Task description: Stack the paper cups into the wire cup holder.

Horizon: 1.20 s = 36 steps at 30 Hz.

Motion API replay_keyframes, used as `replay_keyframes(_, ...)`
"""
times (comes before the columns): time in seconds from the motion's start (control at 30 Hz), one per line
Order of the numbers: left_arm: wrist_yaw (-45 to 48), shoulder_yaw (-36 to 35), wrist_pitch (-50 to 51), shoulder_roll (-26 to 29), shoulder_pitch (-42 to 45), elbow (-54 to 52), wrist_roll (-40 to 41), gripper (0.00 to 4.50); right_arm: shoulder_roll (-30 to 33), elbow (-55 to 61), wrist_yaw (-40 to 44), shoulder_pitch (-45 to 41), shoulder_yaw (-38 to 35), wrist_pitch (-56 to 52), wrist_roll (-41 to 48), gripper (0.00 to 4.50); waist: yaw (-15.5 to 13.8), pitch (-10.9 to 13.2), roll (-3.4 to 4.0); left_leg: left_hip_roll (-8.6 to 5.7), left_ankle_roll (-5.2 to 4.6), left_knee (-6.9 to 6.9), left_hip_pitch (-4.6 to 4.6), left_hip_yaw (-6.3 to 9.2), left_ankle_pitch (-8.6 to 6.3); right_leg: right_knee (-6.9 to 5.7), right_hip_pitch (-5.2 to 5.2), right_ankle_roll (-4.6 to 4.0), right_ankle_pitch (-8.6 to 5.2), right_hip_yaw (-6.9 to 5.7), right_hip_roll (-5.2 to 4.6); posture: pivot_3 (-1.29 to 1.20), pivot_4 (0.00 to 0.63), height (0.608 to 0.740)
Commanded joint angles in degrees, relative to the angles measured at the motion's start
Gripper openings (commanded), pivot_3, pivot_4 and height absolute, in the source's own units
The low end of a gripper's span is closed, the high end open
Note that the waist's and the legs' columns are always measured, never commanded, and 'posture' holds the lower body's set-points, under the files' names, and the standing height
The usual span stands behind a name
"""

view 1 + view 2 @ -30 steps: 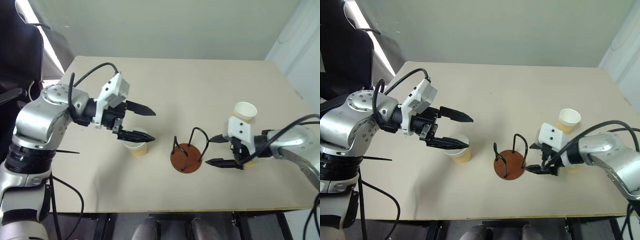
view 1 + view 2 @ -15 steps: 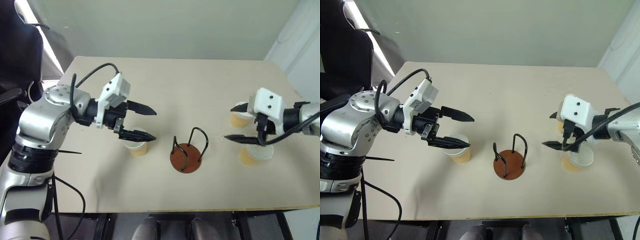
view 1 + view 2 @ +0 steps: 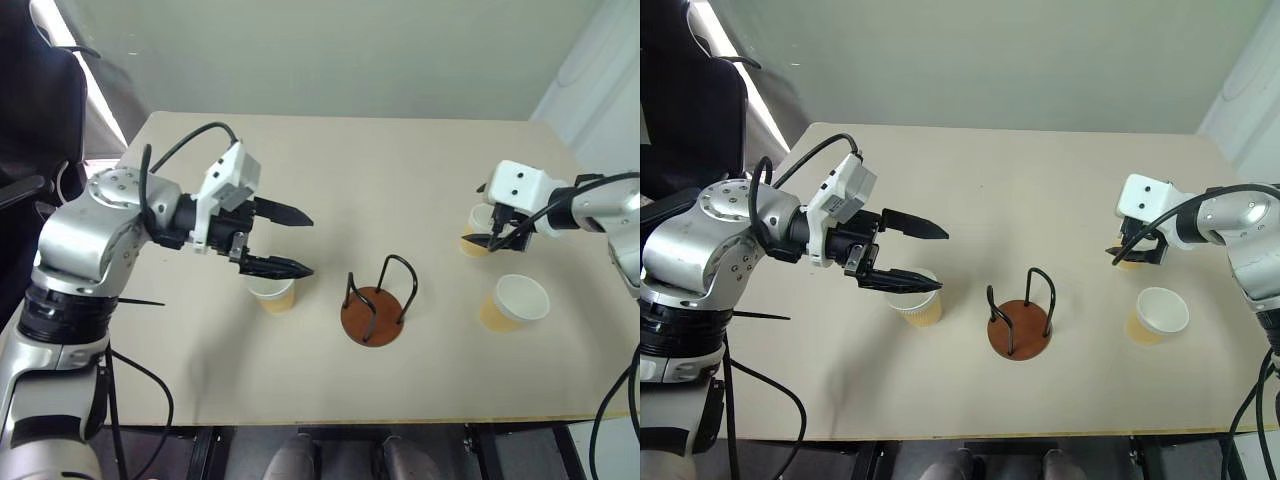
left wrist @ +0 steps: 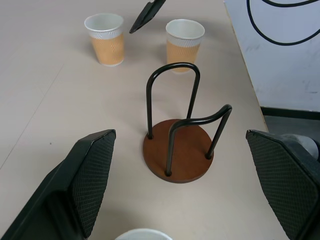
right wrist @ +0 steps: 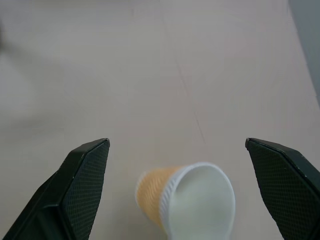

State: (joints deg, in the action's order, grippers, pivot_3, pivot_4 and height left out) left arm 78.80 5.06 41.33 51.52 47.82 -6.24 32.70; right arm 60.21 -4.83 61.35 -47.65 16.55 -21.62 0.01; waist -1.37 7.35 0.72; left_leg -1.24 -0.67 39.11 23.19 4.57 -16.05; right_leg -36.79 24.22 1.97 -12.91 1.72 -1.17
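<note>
Head views: the desk (image 3: 400, 170) is a pale beige board. The cup holder (image 3: 372, 312) stands just in front of desk centre: a round reddish-brown disc with two thin black wire loops rising upright from it, nothing inside. Three paper cups, tan-yellow ribbed outside and white at rim and inside, stand upright around it. One cup (image 3: 272, 292) sits at 9 o'clock from the holder, directly under the left end effector (image 3: 300, 243), whose black fingers are spread wide and hold nothing. A second cup (image 3: 512, 302) stands at 3 o'clock from the holder, well apart from it. The third cup (image 3: 480, 226) stands at 2 o'clock, partly covered by the right end effector (image 3: 478, 240), which hangs over it spread wide, gripping nothing.

Left wrist view: both fingers (image 4: 85, 182) stand far apart. The holder's disc and loops lie between them, with two cups beyond and a white rim at the near edge.

Right wrist view: fingers (image 5: 80, 187) wide apart; one cup (image 5: 187, 202) lies between them, white mouth toward the camera, not touched.
</note>
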Motion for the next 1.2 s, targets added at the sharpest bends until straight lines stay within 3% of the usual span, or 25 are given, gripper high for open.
replay_keyframes(0.03, 0.3, -1.8, 0.1, 0.8, 1.5, -0.9, 0.7, 4.5, -0.4, -3.7, 2.0, -1.8, 0.0, 4.0, -3.1, 4.47, 0.0, 0.0, 0.0, 0.0, 0.0, 0.0, 0.0, 0.0, 0.0, 0.0, 0.0, 0.0, 0.0, 0.0, 0.0, 0.0, 0.15, 0.74)
replay_keyframes(0.37, -0.3, -1.8, -0.1, 0.5, 1.4, -1.0, 0.5, 4.5, -2.5, -18.4, 3.7, -5.0, 1.2, 12.5, -10.6, 4.47, 0.1, 0.0, 0.0, 0.0, 0.0, -0.04, 0.0, 0.0, 0.0, -0.04, 0.0, 0.0, 0.0, 0.0, 0.0, 0.0, 0.15, 0.74)
replay_keyframes(0.67, -0.8, -2.1, 0.1, 1.0, 0.7, -1.7, 0.7, 4.5, -5.5, -24.2, 4.3, -7.1, 1.2, 16.5, -13.4, 4.47, 0.1, 0.0, 0.01, 0.0, 0.01, -0.05, 0.01, -0.01, 0.0, -0.08, 0.0, -0.01, 0.0, 0.0, -0.01, 0.0, 0.15, 0.74)
replay_keyframes(0.77, -0.9, -2.2, 0.3, 1.2, 0.5, -2.0, 0.8, 4.5, -6.1, -25.5, 4.7, -7.2, 1.4, 17.9, -14.3, 3.54, 0.1, 0.0, 0.01, 0.0, 0.01, -0.07, 0.01, -0.01, 0.0, -0.1, 0.0, -0.01, 0.0, 0.0, -0.01, 0.0, 0.15, 0.74)
replay_keyframes(1.07, -1.1, -2.0, 0.2, 0.9, 0.6, -1.8, 0.7, 4.5, -7.4, -25.2, 6.8, -6.1, 0.8, 17.6, -14.6, 0.2, 0.0, 0.0, 0.01, 0.0, 0.02, -0.08, 0.02, 0.0, 0.0, -0.11, 0.0, -0.01, 0.0, 0.0, -0.01, 0.0, 0.15, 0.74)
replay_keyframes(1.2, -1.1, -1.9, 0.0, 0.9, 0.7, -1.5, 0.5, 4.5, -7.2, -23.1, 8.3, -5.9, -0.6, 15.7, -13.1, 0.03, 0.0, 0.0, 0.01, 0.0, 0.02, -0.08, 0.03, -0.01, 0.0, -0.11, -0.01, -0.01, 0.0, 0.0, -0.01, 0.0, 0.15, 0.74)
